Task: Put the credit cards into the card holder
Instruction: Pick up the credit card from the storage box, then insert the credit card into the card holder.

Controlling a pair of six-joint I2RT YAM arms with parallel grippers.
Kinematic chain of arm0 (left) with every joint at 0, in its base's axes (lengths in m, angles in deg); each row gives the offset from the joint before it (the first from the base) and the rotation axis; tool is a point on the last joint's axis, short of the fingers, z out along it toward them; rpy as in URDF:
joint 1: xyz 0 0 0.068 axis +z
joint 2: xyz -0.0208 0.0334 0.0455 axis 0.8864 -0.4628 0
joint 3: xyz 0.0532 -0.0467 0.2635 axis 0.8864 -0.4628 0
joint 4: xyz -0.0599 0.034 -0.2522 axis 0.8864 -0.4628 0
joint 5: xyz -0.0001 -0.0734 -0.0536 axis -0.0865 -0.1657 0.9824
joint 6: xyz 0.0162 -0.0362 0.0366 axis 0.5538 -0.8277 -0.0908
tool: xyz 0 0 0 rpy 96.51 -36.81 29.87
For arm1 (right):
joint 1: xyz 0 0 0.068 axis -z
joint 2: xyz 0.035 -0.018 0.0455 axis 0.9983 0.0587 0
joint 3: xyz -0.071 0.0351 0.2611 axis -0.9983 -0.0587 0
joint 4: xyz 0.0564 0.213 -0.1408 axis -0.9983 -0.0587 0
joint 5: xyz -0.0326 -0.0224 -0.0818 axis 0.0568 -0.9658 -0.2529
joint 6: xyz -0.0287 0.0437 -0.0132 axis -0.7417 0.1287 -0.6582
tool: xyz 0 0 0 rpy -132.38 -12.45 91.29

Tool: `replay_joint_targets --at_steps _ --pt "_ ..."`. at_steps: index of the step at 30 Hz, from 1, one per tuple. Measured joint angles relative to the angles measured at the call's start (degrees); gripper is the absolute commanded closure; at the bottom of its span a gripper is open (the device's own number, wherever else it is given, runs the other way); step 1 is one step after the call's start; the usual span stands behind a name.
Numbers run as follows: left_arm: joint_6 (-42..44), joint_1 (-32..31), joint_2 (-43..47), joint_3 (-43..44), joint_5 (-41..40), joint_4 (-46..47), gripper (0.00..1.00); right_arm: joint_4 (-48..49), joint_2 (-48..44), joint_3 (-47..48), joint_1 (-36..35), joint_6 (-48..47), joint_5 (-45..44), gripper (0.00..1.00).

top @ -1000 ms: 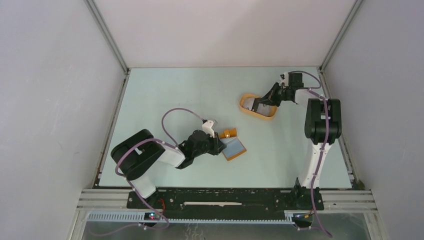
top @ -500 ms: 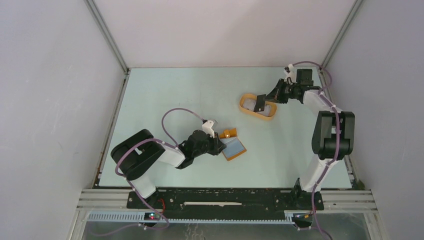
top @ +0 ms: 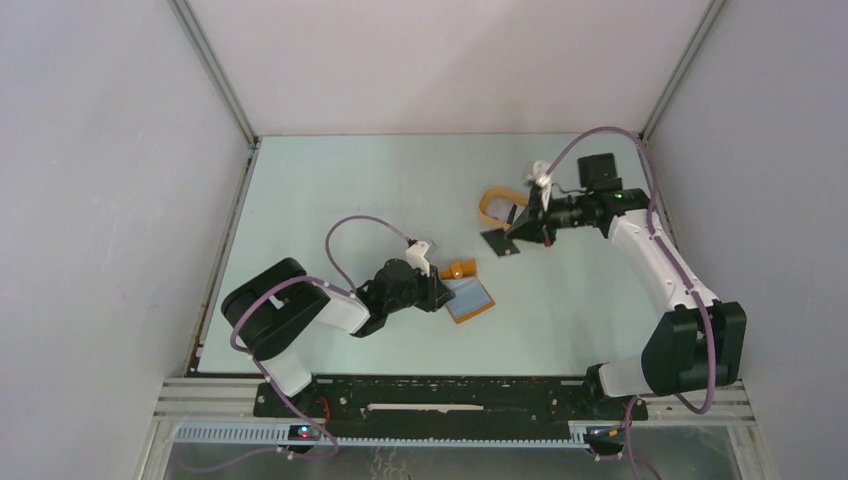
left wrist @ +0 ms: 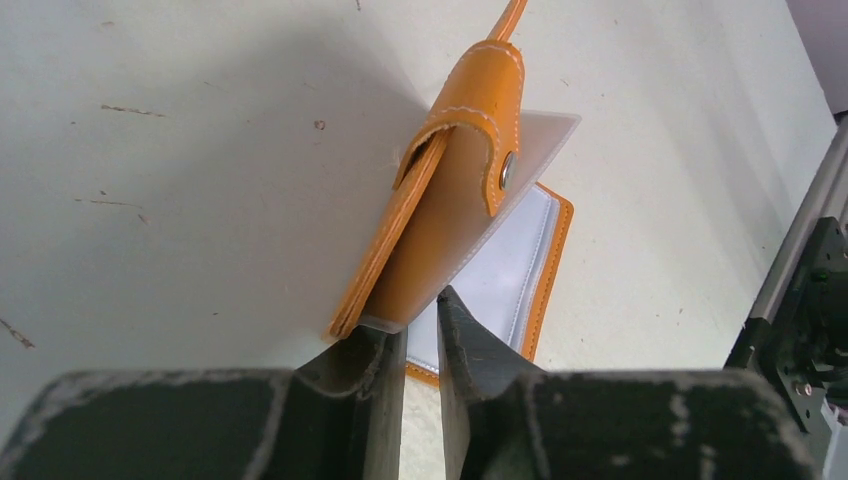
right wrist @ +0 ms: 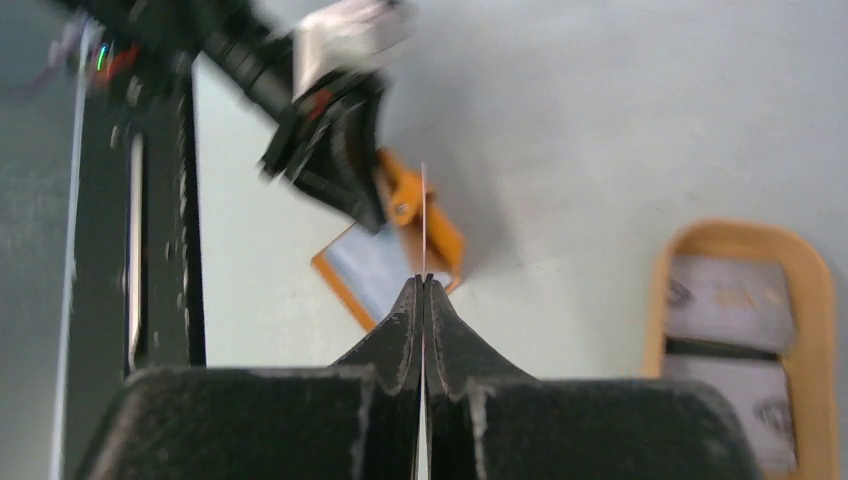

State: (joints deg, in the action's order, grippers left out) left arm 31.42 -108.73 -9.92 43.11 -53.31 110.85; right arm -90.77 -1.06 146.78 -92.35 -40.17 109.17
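The orange-brown card holder (top: 468, 296) lies open near the table's middle, its clear sleeves facing up. My left gripper (top: 437, 290) grips one cover of the card holder (left wrist: 450, 190) at its near corner and keeps that cover and its snap tab raised; the jaws stand narrowly apart around it (left wrist: 420, 315). My right gripper (top: 520, 232) hovers between the tray and the card holder, shut on a dark credit card (top: 500, 242). In the right wrist view that credit card (right wrist: 424, 215) shows edge-on as a thin pale line rising from the pressed-together jaws (right wrist: 424, 280).
An oval orange-rimmed tray (top: 487, 205) sits behind the right gripper, and in the right wrist view the tray (right wrist: 815, 290) holds two more grey cards (right wrist: 725, 300). The frame rail (top: 450, 395) with both arm bases runs along the near table edge. Walls enclose the table.
The right arm has swung from over the tray toward the card holder, carrying the dark card out of the tray. The left arm and the card holder have stayed still.
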Motion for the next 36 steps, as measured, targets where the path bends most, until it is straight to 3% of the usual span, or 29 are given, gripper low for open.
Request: replay_joint_targets --at_steps 4,8,18,36 --pt "-0.04 0.76 0.00 0.00 1.90 0.28 0.79 -13.42 0.72 -0.68 -7.06 -22.75 0.85 1.00" --pt "-0.57 2.08 -0.44 -0.44 4.17 2.19 0.79 -17.11 2.91 -1.01 -13.81 -30.73 -2.36 1.00" --pt "-3.56 3.87 -3.61 -1.22 9.22 7.82 0.79 -16.35 14.14 2.95 -19.76 -29.27 -9.11 1.00" --pt "-6.58 5.86 -6.58 -2.29 12.35 13.18 0.79 -7.80 19.43 6.69 -22.58 -22.82 -17.51 1.00"
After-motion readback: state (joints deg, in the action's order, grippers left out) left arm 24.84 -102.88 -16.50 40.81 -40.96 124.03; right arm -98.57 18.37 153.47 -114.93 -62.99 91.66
